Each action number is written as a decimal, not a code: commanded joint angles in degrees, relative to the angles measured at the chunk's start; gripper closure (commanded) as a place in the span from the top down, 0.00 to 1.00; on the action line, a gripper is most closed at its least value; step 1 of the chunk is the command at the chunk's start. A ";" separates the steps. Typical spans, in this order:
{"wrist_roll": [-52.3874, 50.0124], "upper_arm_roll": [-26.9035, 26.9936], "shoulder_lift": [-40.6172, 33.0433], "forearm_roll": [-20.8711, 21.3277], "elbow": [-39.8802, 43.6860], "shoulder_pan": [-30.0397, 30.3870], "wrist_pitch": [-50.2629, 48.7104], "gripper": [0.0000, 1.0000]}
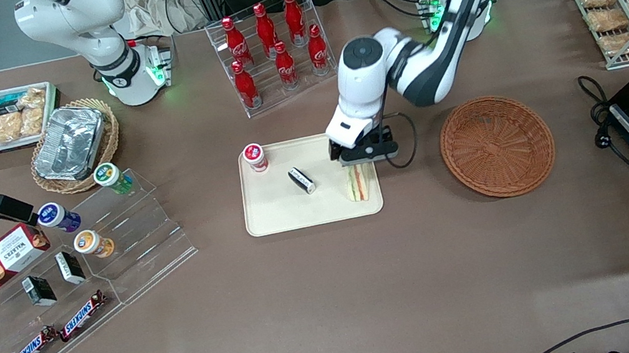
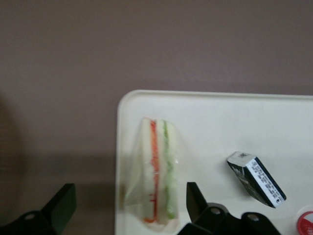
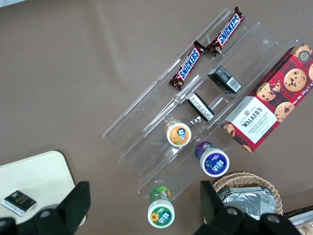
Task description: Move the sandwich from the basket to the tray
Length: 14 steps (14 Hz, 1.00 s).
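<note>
Lying on the tray (image 1: 270,218) at its edge toward the basket (image 1: 497,145), the sandwich (image 1: 357,183) is being shown as a pale wedge with 2 filling stripes: orange-red, green. Well above it, the gripper (image 2: 131,203) is being held wide open, its fingers (image 2: 195,198) clear of the bread.

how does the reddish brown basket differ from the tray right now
The basket is round, woven and reddish-brown; the tray is a flat, smooth, cream rectangle. The basket holds nothing, while the tray carries the sandwich, a small dark box and a red-lidded cup. The open gripper hangs over the tray, not the basket. Both rest on the brown table.
</note>
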 commanded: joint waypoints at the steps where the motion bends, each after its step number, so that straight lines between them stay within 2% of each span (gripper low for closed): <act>1: 7.48 -0.25 -6.95 -0.68 0.23 5.27 -7.52 1.00; 3: 16.43 -0.34 -10.90 -4.10 1.11 7.92 -12.00 1.00; 7: 36.74 0.01 -16.70 -10.78 6.73 17.58 -29.31 1.00; 9: 40.38 -0.16 -20.56 -11.14 6.91 23.46 -31.27 1.00; 12: 41.18 0.02 -26.19 -10.53 5.52 27.25 -32.76 1.00; 14: 45.81 0.28 -29.97 -10.62 3.06 27.88 -33.21 1.00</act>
